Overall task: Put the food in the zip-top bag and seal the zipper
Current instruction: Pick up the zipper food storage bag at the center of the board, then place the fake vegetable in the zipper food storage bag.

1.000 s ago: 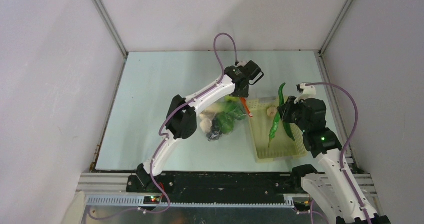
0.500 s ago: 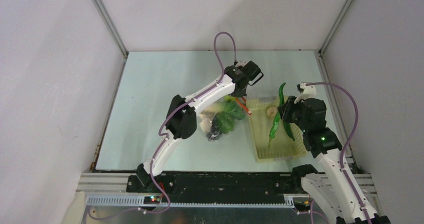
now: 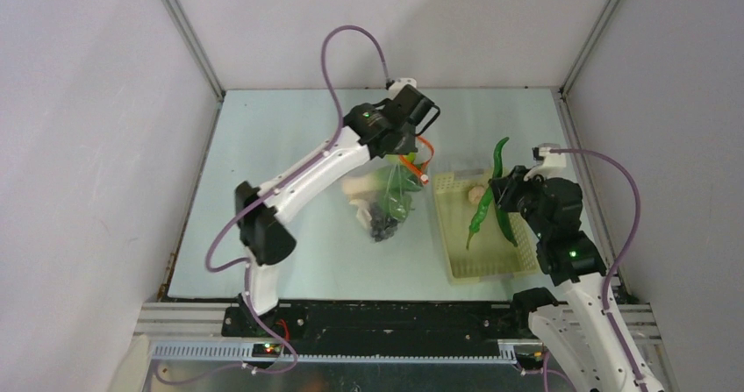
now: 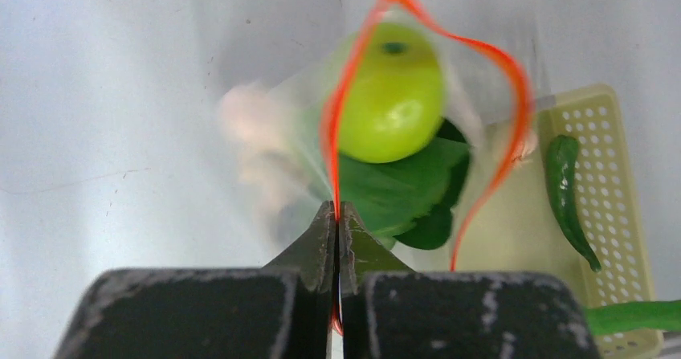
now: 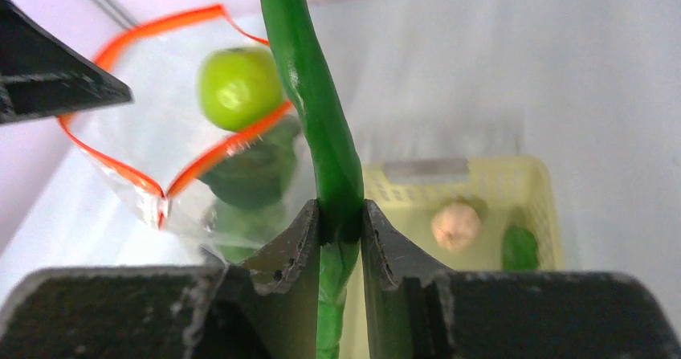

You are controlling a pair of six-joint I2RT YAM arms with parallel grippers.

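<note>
The left gripper (image 4: 337,229) is squeezed fully shut on the orange-red zipper (image 4: 331,134) of the clear bag (image 3: 392,201). The bag's mouth is seen gaping open. A green apple (image 4: 391,94), dark leaves (image 4: 397,194) and grapes (image 3: 382,225) are held inside the bag. The right gripper (image 5: 339,229) is closed partway, and a long green pepper (image 5: 315,110) is pinched near its middle. The yellow basket (image 3: 491,269) is found just beside the bag, at 3 o'clock. A mushroom (image 5: 454,224) and a second pepper (image 5: 519,246) are kept in it.
</note>
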